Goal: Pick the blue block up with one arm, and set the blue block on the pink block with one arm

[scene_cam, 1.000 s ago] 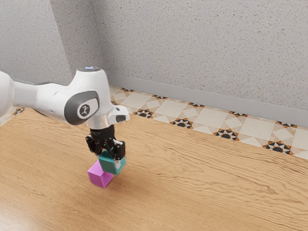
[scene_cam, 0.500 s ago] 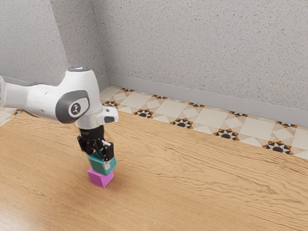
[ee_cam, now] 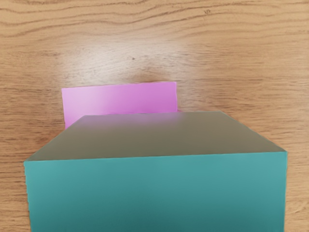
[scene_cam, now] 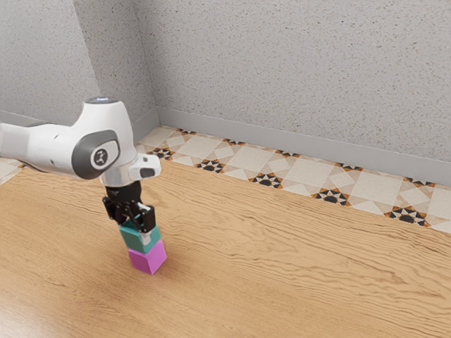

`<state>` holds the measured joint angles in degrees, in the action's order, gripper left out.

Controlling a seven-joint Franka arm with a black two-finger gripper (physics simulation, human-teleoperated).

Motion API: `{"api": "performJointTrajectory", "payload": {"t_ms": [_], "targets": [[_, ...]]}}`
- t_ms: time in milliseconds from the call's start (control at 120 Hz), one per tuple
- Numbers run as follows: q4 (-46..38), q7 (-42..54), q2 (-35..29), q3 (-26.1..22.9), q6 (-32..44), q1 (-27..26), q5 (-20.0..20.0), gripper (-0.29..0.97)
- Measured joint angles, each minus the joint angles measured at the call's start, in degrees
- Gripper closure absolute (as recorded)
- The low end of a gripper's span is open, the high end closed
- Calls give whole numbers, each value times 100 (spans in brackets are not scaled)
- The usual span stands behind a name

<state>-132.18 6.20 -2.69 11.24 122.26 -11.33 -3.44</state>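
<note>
Wooden table (scene_cam: 296, 267) fills the lower part of the exterior view, with a patterned tiled floor (scene_cam: 303, 172) and a grey speckled wall (scene_cam: 296, 63) behind it. The white arm (scene_cam: 56, 149) comes in from the exterior view's left, runs nearly level above the table, and bends at its last grey-capped joint so that the hand points straight down. The black gripper (scene_cam: 136, 223) hangs below that joint. Its two fingers are closed narrowly on the upper part of the blue block (scene_cam: 141, 241), one on each side. The block looks teal here. It is held level just above the pink block (scene_cam: 149, 260), not yet set down on it. The blue block is set slightly toward the exterior view's left, so a strip of the pink one shows at the right. The pink block rests on the table.

Seen from the wrist, the blue block (ee_cam: 154, 188) is large and close, directly under the hand. Beyond its far edge a band of the pink block (ee_cam: 120, 98) sticks out. The pink block is offset a little to one side of the blue one, with the table's (ee_cam: 231, 53) wood grain all around.
</note>
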Motion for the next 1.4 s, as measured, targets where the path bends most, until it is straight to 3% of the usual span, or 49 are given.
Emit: {"api": "performJointTrajectory", "payload": {"t_ms": [708,1008,1267,1400], "targets": [[-14,227,64,280,40,-132,-110,32],[-20,317,70,322,46,103,-169,32],[-17,337,70,320,47,-75,-161,32],[-13,363,76,318,43,-108,-177,20]]}}
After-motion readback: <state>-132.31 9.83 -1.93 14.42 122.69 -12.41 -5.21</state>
